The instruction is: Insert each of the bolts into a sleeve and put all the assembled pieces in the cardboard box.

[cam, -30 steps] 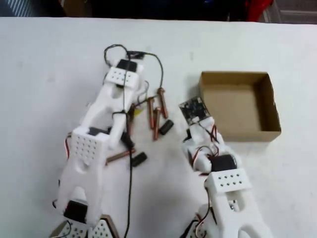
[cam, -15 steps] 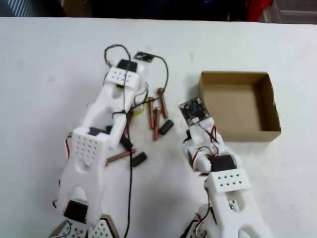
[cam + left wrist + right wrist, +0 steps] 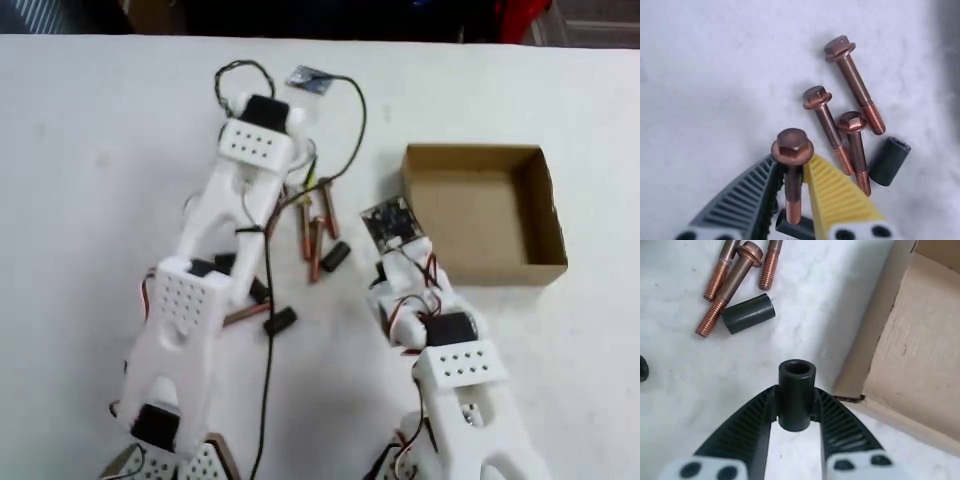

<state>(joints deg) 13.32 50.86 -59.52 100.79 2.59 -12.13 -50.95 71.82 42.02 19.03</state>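
Collision with the cardboard box (image 3: 487, 271) is the widest risk. It sits at about 3 o'clock from the centre of the table (image 3: 90, 120). The right gripper (image 3: 796, 401), clenched on an upright black sleeve (image 3: 796, 374), hovers just beside the box's outer wall at its 8 o'clock, so a careless swing could shove the box or snag its rim. Next comes the left arm (image 3: 185, 300), whose thin black cable (image 3: 362, 115) loops over the loose bolts (image 3: 315, 245) near the table centre. In my judgement, a turn toward the right arm (image 3: 460, 365) could drag that cable through them and scatter them, or roll the loose sleeve (image 3: 335, 256) at their 5 o'clock. The left gripper (image 3: 791, 172) is clamped on a copper bolt (image 3: 792, 146) by the shank just under its head. So narrow a hold may let the bolt tilt or slip, and a tilted bolt would likely jam at the sleeve's mouth rather than slide in. Some things are hard to read. From above the wrists cover both held pieces, so the gap between them cannot be judged. A further bolt (image 3: 247, 315), at 7 o'clock from the cluster, lies partly under the left arm. Another sleeve (image 3: 795, 227) is cut off behind the left gripper's fingers, and I cannot tell whether the held bolt's threaded end is free.
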